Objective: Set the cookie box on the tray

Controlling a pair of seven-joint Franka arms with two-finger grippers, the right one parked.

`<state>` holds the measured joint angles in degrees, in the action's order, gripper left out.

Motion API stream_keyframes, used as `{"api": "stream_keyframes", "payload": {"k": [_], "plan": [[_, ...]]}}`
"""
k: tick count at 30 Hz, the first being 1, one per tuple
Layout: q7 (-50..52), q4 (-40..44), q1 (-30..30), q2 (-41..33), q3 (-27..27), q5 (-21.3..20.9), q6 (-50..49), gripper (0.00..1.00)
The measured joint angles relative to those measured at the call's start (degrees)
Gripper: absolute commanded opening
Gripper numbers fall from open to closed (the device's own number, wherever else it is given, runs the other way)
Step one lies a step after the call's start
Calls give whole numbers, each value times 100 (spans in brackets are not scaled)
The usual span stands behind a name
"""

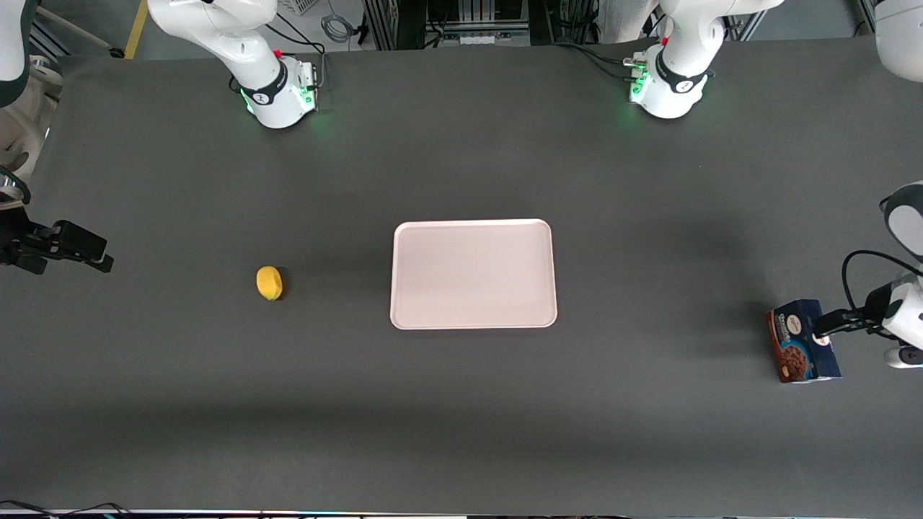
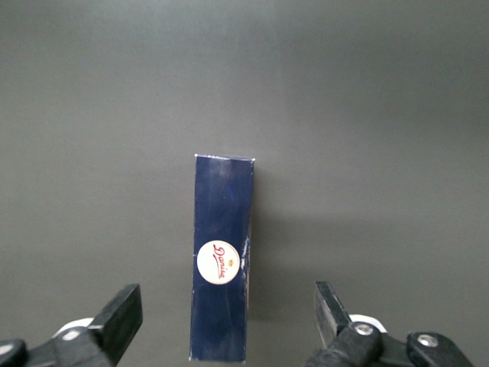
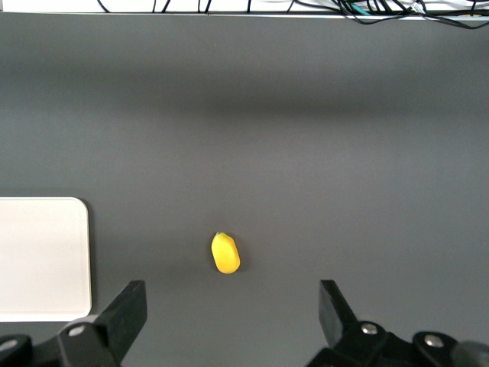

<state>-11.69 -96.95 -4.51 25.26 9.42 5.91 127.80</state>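
Note:
The cookie box (image 1: 799,344) is a dark navy carton with brown cookies on its front. It stands on a long narrow edge on the table, toward the working arm's end. Its narrow side with the round white-red logo shows in the left wrist view (image 2: 221,229). My left gripper (image 1: 826,330) is over the box, open (image 2: 227,321). One finger is on each side of the box's end, with a gap to the carton on both sides. The pale pinkish-white tray (image 1: 472,225) lies flat at the table's middle, with nothing on it. It also shows in the right wrist view (image 3: 42,256).
A small yellow lump (image 1: 269,282) lies on the dark table beside the tray, toward the parked arm's end, and also shows in the right wrist view (image 3: 225,253). The two arm bases (image 1: 667,90) stand along the table's edge farthest from the front camera.

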Motion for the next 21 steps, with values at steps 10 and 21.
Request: {"api": "stream_keyframes", "payload": {"k": [10,21], "plan": [[-21,-1,-14,427,-11,2,160,100],[-350,-1,-49,820,-27,7,531,100]]}}
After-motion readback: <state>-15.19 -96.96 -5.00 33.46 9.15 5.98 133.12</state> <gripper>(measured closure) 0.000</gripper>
